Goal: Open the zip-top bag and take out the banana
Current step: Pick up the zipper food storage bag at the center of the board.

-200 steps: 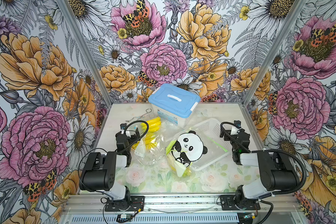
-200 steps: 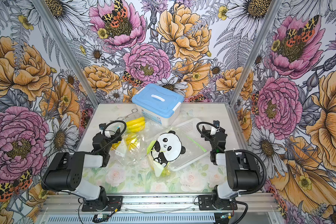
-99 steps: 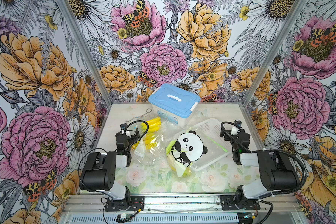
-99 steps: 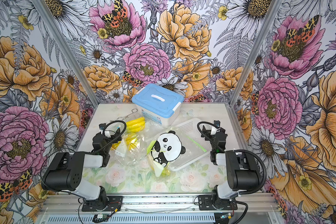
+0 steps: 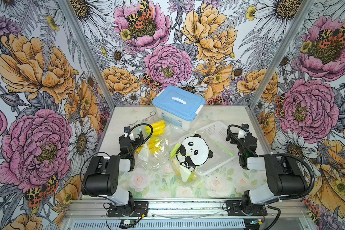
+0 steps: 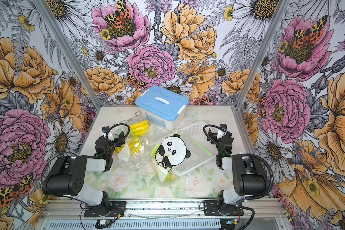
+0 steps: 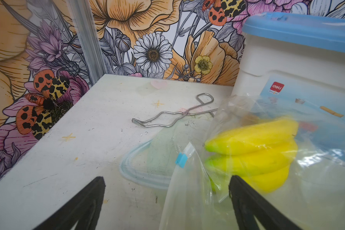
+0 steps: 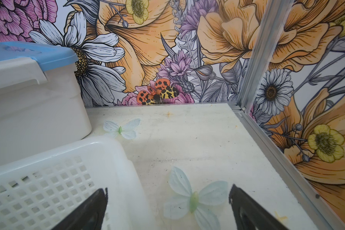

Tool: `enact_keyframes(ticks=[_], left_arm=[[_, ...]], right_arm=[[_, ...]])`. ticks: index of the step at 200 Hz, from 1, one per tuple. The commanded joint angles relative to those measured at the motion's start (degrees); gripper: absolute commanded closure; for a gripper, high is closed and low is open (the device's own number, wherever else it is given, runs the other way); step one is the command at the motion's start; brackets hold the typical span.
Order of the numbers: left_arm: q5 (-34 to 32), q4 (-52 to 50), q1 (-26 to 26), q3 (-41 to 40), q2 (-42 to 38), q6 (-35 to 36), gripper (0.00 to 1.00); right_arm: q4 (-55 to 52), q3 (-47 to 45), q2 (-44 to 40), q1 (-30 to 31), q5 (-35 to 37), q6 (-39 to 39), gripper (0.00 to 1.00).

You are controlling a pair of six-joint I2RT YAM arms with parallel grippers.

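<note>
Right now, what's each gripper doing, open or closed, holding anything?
Left gripper: open, holding nothing.
Right gripper: open, holding nothing.

Black joint housings (image 5: 100,179), white links (image 5: 256,162), ribbed black cables (image 5: 313,179); left claw (image 7: 166,177) and right claw (image 8: 168,188) are black.

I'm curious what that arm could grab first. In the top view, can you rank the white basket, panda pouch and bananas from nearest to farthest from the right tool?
Measured from the right tool, in a top view:
1. white basket, right beside it, on the right side.
2. panda pouch, around mid-table.
3. bananas, far across on the left side.
</note>
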Motion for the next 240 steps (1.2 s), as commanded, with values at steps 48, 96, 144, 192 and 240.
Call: enact_keyframes(ticks=[48, 96, 144, 192, 240], left_arm=[[-13.72, -14.75, -3.81, 6.08, -6.64, 0.41, 0.01], [-12.19, -67.8, -4.13, 34.1, -9.89, -9.81, 0.01], [-0.1, -80.3, -7.02, 42.66, -12.49, -14.66, 0.01], [11.98, -85.39, -8.05, 48.16, -11.66, -19.16, 0.01], [17.09, -88.53, -14.05, 51.8, -9.83, -21.68, 0.01]], right_arm=[[-21.4, 4.01, -12.05, 0.0, 8.99, 4.65, 0.0], [-57.9, 25.14, -16.01, -0.23, 12.52, 13.94, 0.0], [-73.16, 39.61, -15.1, -0.11, -3.52, 21.84, 0.02], [-85.73, 46.32, -12.33, 3.04, -19.53, 25.62, 0.06], [-92.13, 47.54, -10.29, 7.73, -28.2, 26.34, 0.07]])
